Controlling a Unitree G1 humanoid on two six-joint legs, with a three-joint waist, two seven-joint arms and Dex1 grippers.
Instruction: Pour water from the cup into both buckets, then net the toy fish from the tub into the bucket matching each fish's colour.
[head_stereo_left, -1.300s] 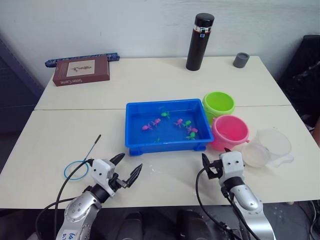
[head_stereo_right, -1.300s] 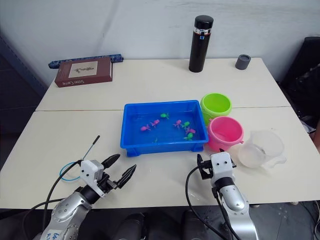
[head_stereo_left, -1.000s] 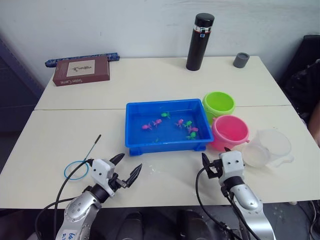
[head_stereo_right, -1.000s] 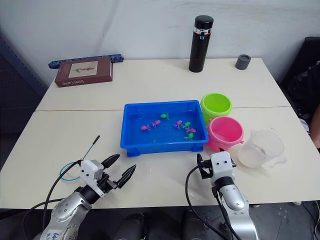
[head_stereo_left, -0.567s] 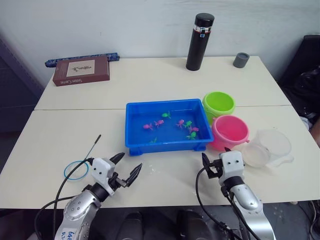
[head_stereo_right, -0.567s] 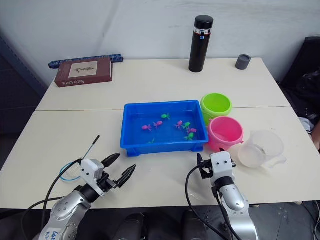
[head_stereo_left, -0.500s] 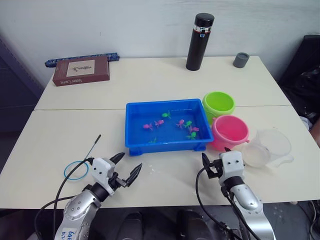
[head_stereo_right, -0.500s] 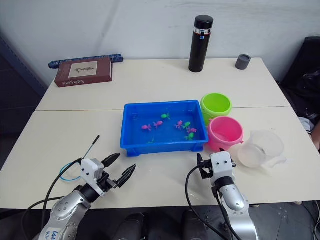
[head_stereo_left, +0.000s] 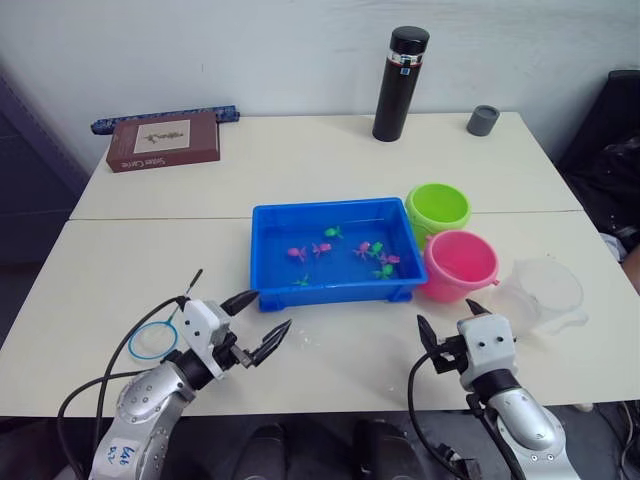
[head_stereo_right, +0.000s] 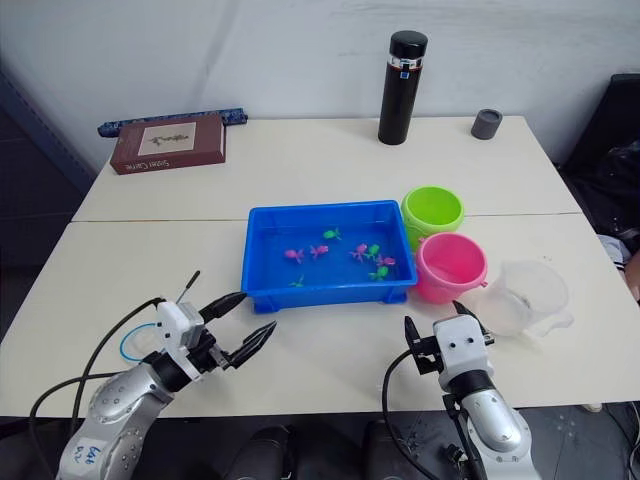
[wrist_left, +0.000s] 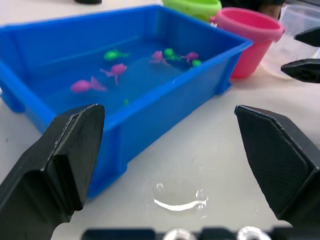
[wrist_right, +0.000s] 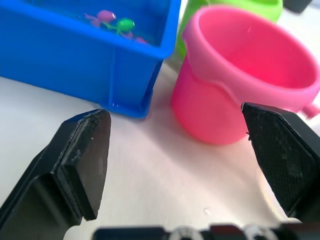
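The blue tub (head_stereo_left: 330, 291) sits mid-table holding water and several toy fish, pink (head_stereo_left: 298, 253) and green (head_stereo_left: 332, 232). To its right stand the green bucket (head_stereo_left: 437, 207) and, nearer me, the pink bucket (head_stereo_left: 459, 262). The clear cup (head_stereo_left: 540, 290) rests right of the pink bucket. My left gripper (head_stereo_left: 268, 312) hovers open just before the tub's front left corner, holding nothing. My right gripper (head_stereo_left: 447, 316) is open and empty in front of the pink bucket (wrist_right: 235, 90), left of the cup. A blue-ringed net (head_stereo_left: 152, 338) with a black handle lies left of my left gripper.
At the table's back stand a tall black flask (head_stereo_left: 397, 70) and a small grey cup (head_stereo_left: 482, 120). A brown book (head_stereo_left: 163, 141) and a blue stick (head_stereo_left: 165, 119) lie at the back left. A small water puddle (wrist_left: 175, 195) lies before the tub.
My left gripper has moved slightly forward toward the tub. My right gripper has shifted right and a little nearer me. The fish have drifted a bit.
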